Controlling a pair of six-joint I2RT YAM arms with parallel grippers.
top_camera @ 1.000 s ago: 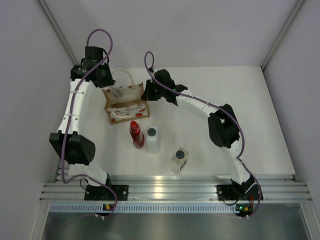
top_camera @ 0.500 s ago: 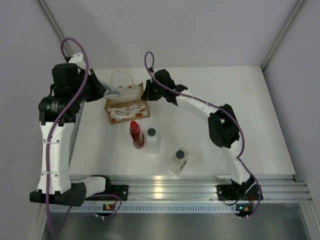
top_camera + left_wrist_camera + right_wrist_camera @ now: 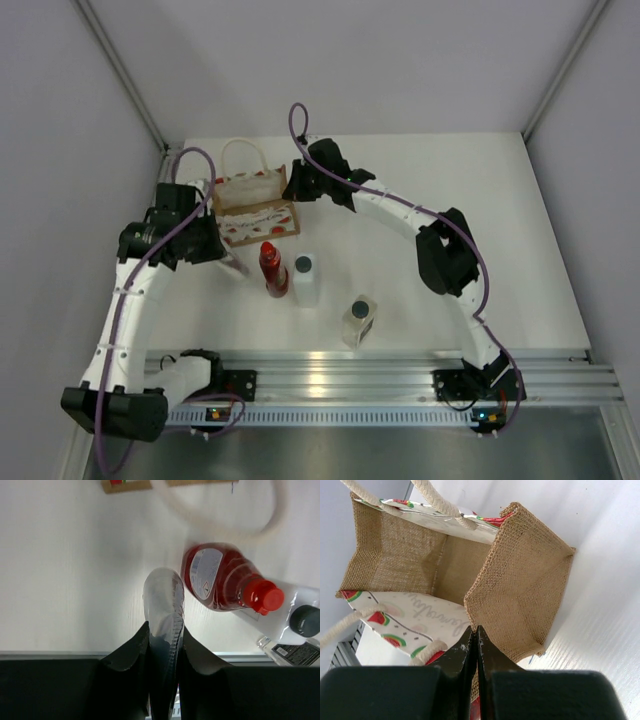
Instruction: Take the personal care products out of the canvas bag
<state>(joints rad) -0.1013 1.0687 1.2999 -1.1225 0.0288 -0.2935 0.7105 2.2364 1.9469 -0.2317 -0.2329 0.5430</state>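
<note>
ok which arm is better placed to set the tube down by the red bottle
Left. The left gripper is shut on the tube, already beside the red bottle. The right gripper is shut on the side wall of the canvas bag, so it is occupied.

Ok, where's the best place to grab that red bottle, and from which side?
Probably the red bottle by its neck under the cap, from straight above: it stands upright, a white bottle crowds its right, and the left gripper, shut on the pale tube, is close on its left.
</note>
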